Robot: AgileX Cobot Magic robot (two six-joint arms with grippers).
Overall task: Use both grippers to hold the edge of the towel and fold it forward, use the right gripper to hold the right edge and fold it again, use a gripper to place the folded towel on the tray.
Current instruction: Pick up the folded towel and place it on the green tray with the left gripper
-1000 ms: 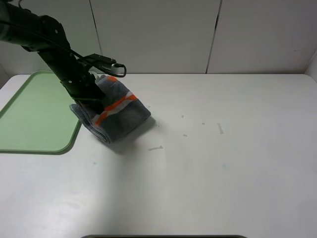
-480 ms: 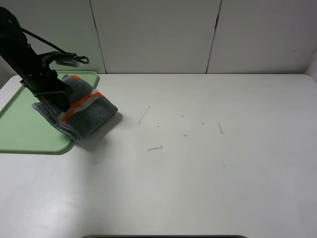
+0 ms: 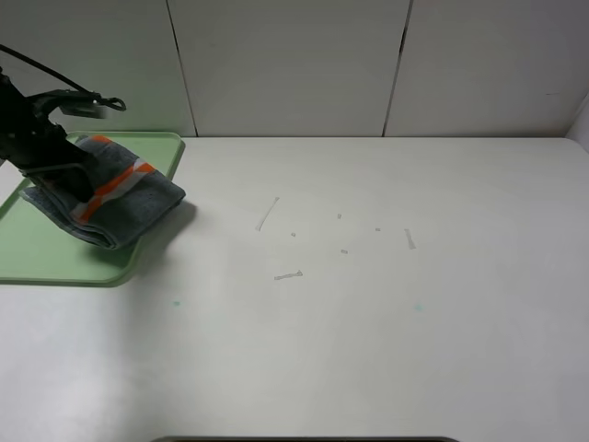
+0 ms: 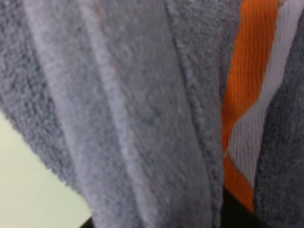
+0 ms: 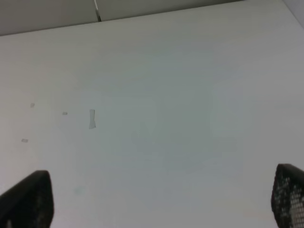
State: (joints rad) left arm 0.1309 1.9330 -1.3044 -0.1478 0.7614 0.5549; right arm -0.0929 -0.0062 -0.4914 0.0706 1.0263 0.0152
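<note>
— Gripping what, on your left side?

— Your left gripper (image 3: pixel 69 180) is clamped on the folded towel (image 3: pixel 110 198), holding it over the right-hand part of the tray (image 3: pixel 41 262). The bundle hangs tilted, orange-and-white band (image 4: pixel 251 95) facing up, its right corner reaching past the tray's right rim. In the left wrist view the grey folds fill nearly everything, with a sliver of green tray beneath.

— And your right?

— Your right gripper (image 5: pixel 161 199) is spread wide with nothing between the fingertips (image 5: pixel 26 199), hanging over bare white table (image 3: pixel 414 304). It does not show in the high view.

— Room to move?

— You have plenty: the table to the right of the tray is open up to the back wall (image 3: pixel 294 64), carrying only a few small scraps (image 3: pixel 287 275) near the middle.
</note>
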